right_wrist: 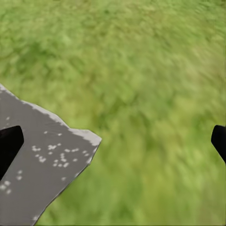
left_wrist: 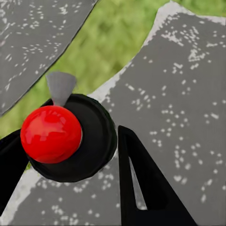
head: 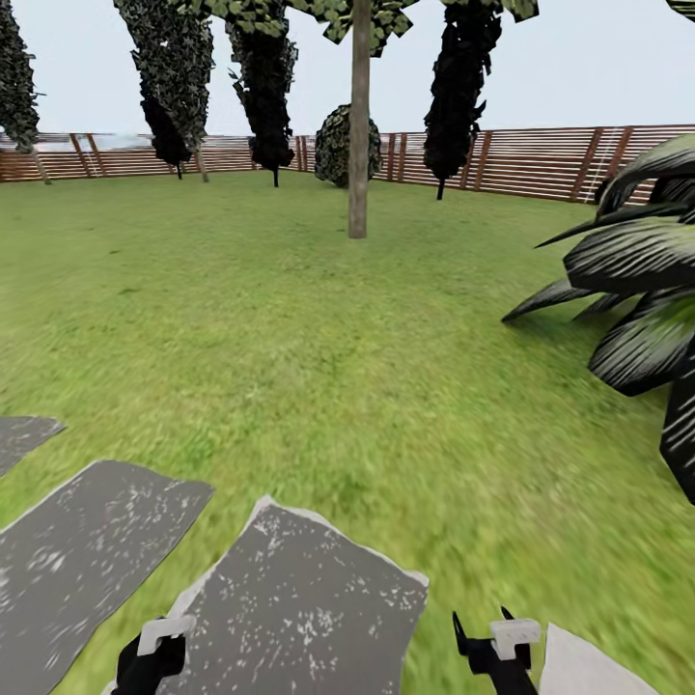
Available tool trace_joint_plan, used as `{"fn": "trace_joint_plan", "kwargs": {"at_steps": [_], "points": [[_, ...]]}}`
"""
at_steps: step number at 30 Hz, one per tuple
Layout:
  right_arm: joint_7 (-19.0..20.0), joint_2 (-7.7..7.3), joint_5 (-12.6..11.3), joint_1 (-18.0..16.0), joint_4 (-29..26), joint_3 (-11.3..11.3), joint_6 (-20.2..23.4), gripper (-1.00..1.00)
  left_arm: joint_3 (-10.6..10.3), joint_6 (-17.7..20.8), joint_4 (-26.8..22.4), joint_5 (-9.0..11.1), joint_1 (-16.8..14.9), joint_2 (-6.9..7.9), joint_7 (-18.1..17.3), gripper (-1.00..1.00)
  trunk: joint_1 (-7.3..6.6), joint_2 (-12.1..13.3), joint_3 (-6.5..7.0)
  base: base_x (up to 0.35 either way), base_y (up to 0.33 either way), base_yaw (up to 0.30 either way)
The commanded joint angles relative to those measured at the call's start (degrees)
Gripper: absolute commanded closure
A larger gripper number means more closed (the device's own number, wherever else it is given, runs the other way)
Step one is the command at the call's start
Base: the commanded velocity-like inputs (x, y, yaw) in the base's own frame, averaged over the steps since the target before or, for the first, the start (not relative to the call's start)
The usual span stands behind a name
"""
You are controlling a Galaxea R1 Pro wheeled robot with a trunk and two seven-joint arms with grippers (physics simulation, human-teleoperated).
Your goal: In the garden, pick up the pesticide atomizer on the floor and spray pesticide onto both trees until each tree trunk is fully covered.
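The left gripper (left_wrist: 66,165) is clamping the pesticide atomizer (left_wrist: 70,139), its black fingers (left_wrist: 141,183) sitting on either side of the black round body with the red ball top. Beneath it are lying grey paving slabs (left_wrist: 188,94) split by a strip of lawn (left_wrist: 108,42). The right gripper (right_wrist: 113,141) is hanging with fingers spread wide and nothing between them, over grass and a slab corner (right_wrist: 42,165). Well ahead of both grippers, a pale tree trunk (head: 358,125) is standing on the lawn before the slatted fence (head: 541,159). A striped bush (head: 642,280) is spreading ahead of the right gripper.
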Motion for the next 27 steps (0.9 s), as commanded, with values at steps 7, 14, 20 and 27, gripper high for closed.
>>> {"fn": "trace_joint_plan", "kwargs": {"at_steps": [7, 14, 20, 27], "points": [[-0.01, -0.03, 0.23, -0.07, 0.03, -0.03, -0.24, -1.00, 0.02, -0.20, 0.05, 0.13, -0.04, 0.00, 0.03, 1.00, 0.03, -0.02, -0.05, 0.332, 0.112, 0.000], [-0.01, -0.10, 0.23, -0.05, -0.05, -0.03, -0.25, -1.00, 0.02, -0.20, 0.11, 0.13, -0.04, -0.07, 0.02, 1.00, 0.03, -0.02, -0.05, 0.333, 0.100, 0.000], [-0.01, -0.09, 0.16, -0.06, -0.06, -0.04, -0.25, -1.00, 0.02, -0.20, 0.12, 0.13, -0.04, -0.08, 0.03, 1.00, 0.03, -0.02, -0.05, 0.333, 0.099, 0.000], [-0.01, -0.08, 0.22, -0.08, -0.06, -0.03, -0.25, -1.00, 0.02, -0.20, 0.14, 0.13, -0.04, -0.08, 0.03, 1.00, 0.03, -0.02, -0.05, 0.334, 0.099, 0.000]]}}
